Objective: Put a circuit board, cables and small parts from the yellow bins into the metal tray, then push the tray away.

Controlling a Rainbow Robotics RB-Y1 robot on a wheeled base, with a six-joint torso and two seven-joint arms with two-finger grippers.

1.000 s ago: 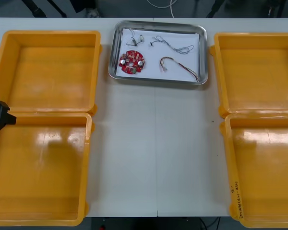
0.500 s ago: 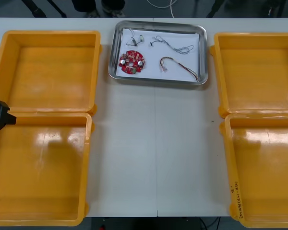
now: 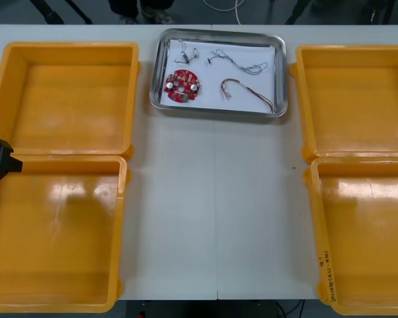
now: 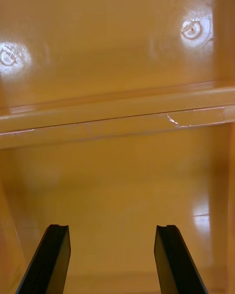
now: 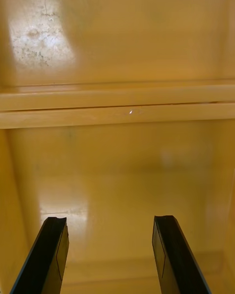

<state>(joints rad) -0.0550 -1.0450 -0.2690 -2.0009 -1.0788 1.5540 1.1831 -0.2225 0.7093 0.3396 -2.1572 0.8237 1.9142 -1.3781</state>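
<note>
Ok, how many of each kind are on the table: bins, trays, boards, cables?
Bins: 4
Tray: 1
Board: 1, in the tray
Cables: 3, in the tray
Total: 9
Left end effector and right end effector are open over bins, not counted.

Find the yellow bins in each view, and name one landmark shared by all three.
Front view: two bins at each side, flanking the tray.
Left wrist view: a bin floor past the open left fingers, another bin beyond.
Right wrist view: the same, past the open right fingers.
Landmark: the double rim where near and far bins meet.
</note>
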